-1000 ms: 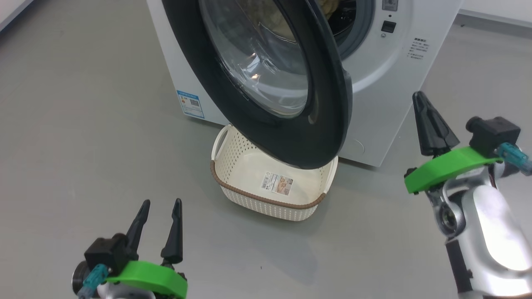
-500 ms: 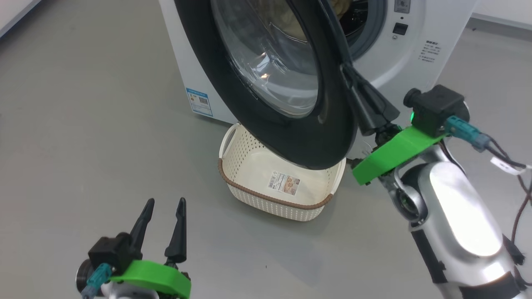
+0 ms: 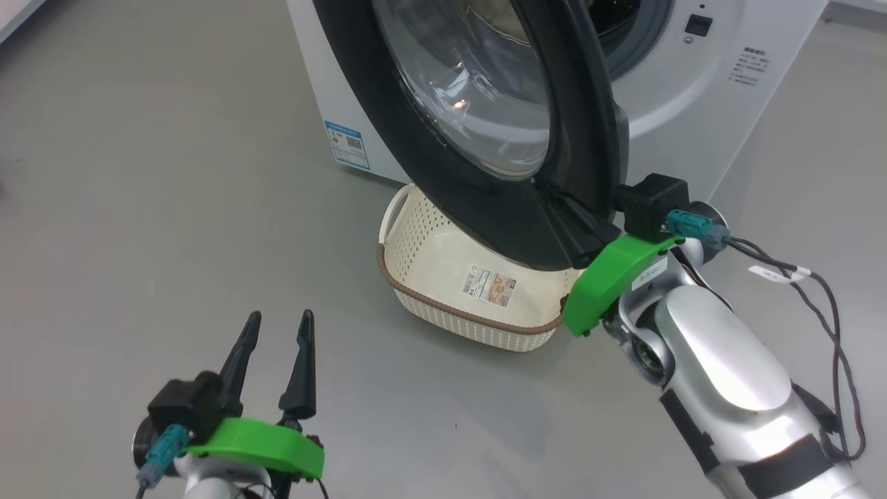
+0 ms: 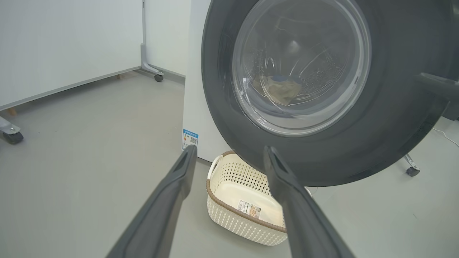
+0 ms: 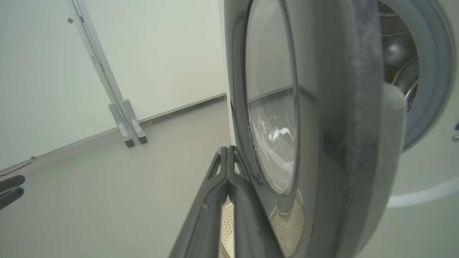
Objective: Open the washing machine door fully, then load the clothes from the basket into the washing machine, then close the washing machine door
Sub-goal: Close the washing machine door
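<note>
Right gripper with fingers pressed together, tips right against lower outer rim of half-open large round glossy black, glass-centred washing machine door, cream perforated plastic basket just below them; left gripper with fingers spread wide, well apart from both.

The small cream perforated plastic basket stands on the grey floor ahead and to the right of the left gripper. It sits before the big white front-loading washing machine, under the low edge of the large round black-rimmed glass door. The right gripper lies at that door's lower rim, above the basket's right end, and beyond the left gripper the pale yellow clothes lie behind the door glass.
</note>
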### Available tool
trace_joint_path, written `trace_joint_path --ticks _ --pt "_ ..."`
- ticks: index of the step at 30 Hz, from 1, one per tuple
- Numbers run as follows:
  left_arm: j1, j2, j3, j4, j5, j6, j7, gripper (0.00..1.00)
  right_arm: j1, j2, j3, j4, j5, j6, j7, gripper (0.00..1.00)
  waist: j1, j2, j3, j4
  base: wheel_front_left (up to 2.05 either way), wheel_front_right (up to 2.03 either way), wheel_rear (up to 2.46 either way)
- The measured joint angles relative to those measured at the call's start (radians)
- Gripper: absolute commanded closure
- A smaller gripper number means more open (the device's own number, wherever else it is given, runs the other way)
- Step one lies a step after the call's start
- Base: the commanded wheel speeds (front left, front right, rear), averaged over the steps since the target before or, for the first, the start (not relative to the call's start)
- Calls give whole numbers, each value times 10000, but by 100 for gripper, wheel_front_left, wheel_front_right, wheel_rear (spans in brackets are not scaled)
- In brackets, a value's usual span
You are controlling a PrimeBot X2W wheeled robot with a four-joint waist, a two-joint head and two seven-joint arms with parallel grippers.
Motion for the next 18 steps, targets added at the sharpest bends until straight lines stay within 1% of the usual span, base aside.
trace_joint_path --ticks 10,12,18 --pt "-236 -136 19 136 -157 -8 -174 0 -602 -27 360 1586 533 0 -420 100 -1 0 329 184 0 0 0" --pt "-296 -146 19 159 -157 -79 -180 0 -709 -27 447 1837 579 0 -539 100 -1 0 390 213 0 0 0" --pt "-491 -242 36 245 -157 -94 -267 0 -1234 -35 416 2711 663 0 -825 100 -1 0 646 230 0 0 0"
